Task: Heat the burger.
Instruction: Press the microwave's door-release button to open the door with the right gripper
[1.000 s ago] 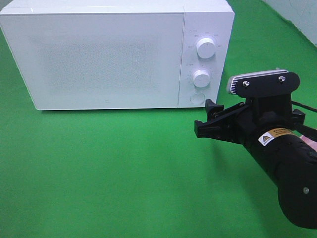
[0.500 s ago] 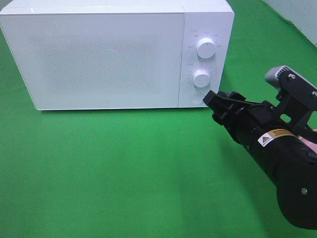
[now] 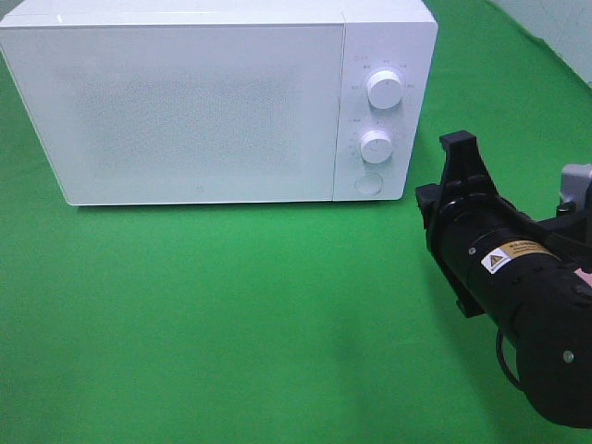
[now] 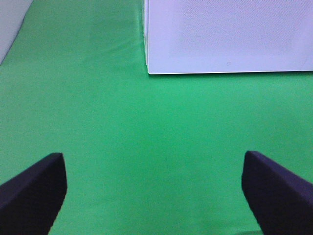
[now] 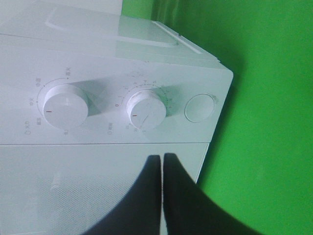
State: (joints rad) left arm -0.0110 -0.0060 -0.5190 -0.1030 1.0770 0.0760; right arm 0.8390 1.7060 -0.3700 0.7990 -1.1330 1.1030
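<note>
Now that my right gripper has pinched shut, empty, its joined tips can press the round button on the microwave.

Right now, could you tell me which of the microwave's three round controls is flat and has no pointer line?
The lowest one, the button: flush and plain, while the upper knob and lower knob protrude with pointer lines.
</note>
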